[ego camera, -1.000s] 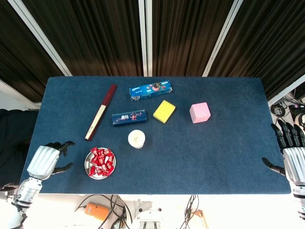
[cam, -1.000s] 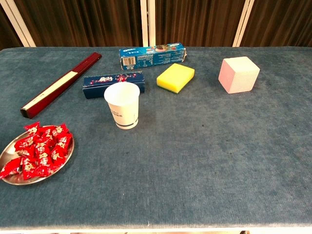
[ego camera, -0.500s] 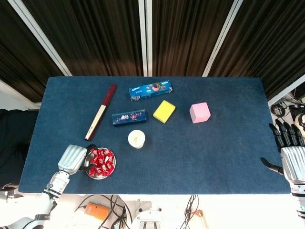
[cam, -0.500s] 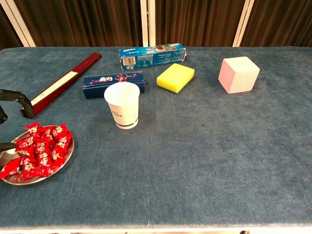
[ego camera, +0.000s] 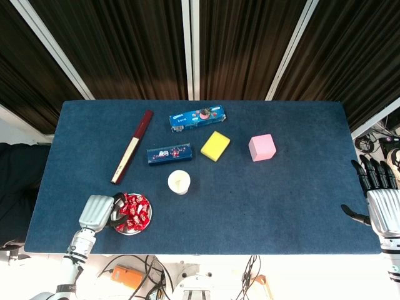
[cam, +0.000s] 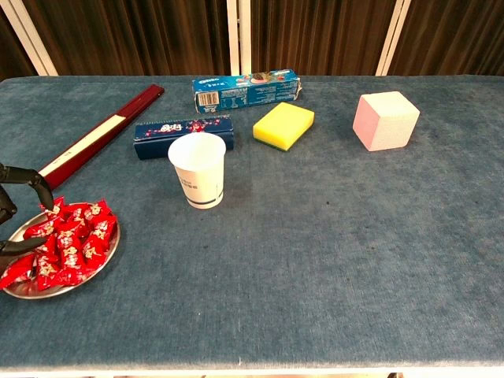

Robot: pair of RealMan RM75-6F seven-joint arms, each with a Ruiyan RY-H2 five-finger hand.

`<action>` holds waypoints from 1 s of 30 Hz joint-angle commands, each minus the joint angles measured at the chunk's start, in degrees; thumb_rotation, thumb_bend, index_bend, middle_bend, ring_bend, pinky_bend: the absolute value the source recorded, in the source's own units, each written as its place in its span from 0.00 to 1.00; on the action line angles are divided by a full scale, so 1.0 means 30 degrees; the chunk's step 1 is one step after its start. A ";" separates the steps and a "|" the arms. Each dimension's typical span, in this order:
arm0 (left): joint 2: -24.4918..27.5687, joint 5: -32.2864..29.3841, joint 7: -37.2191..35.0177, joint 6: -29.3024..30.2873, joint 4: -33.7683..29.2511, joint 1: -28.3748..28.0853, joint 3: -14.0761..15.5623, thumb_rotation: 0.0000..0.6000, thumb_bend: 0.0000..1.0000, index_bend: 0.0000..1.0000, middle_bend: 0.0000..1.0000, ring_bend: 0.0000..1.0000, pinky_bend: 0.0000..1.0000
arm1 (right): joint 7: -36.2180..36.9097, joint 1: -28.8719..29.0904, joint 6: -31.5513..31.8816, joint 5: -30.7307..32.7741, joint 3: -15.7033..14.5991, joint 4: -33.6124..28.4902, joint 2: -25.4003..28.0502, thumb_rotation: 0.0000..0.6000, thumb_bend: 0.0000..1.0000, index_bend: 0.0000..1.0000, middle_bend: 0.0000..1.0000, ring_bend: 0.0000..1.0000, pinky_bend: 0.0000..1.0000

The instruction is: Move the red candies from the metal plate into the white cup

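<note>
A pile of red candies (ego camera: 132,211) (cam: 69,242) fills the small metal plate (ego camera: 131,230) (cam: 88,277) near the table's front left edge. The white cup (ego camera: 179,182) (cam: 198,169) stands upright just behind and to the right of the plate. My left hand (ego camera: 99,212) (cam: 24,175) is at the plate's left side. Its dark fingers (ego camera: 116,206) arch over the rim and the thumb (cam: 20,246) lies against the leftmost candies, with nothing plainly held. My right hand (ego camera: 381,201) hovers at the table's right edge with fingers spread and empty. It does not show in the chest view.
A long dark red box (ego camera: 132,147) (cam: 94,135) lies behind the plate. A small blue box (ego camera: 169,153) (cam: 183,134) sits right behind the cup, with a blue biscuit box (ego camera: 197,117), a yellow sponge (ego camera: 215,145) and a pink cube (ego camera: 262,147) further back and to the right.
My left hand has moved right from the table's left edge to the plate, and its fingers now reach over the candies. The right hand has barely shifted.
</note>
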 commanded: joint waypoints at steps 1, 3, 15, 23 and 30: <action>-0.0219 -0.0107 0.0192 0.0122 0.0367 0.0038 0.0070 0.84 0.19 0.42 0.92 0.83 0.83 | -0.0008 0.0049 -0.0076 0.0024 0.0003 0.0014 -0.0022 1.00 0.24 0.00 0.04 0.00 0.00; -0.0294 -0.0182 -0.0023 0.0040 0.0501 0.0027 0.0109 0.84 0.20 0.43 0.92 0.83 0.83 | -0.0014 0.0078 -0.0133 0.0083 0.0013 0.0005 -0.0043 1.00 0.24 0.00 0.04 0.00 0.00; -0.0625 -0.0172 -0.0216 -0.0523 0.1571 -0.0380 0.0310 0.84 0.34 0.55 0.93 0.84 0.83 | 0.0039 0.0121 -0.0287 0.0385 0.0034 0.0034 -0.0100 1.00 0.24 0.00 0.04 0.00 0.00; 0.0361 0.0994 -0.1376 -0.0099 0.0595 -0.0867 -0.0057 0.84 0.42 0.57 0.93 0.84 0.83 | 0.0162 0.0097 -0.0367 0.0563 -0.0003 0.0206 -0.0208 1.00 0.24 0.00 0.04 0.00 0.00; 0.1003 0.2221 -0.1536 -0.0843 -0.1026 -0.2922 -0.1613 0.84 0.41 0.57 0.93 0.84 0.83 | 0.0234 -0.0175 0.0048 0.0545 -0.0056 0.0210 -0.0145 1.00 0.24 0.00 0.04 0.00 0.00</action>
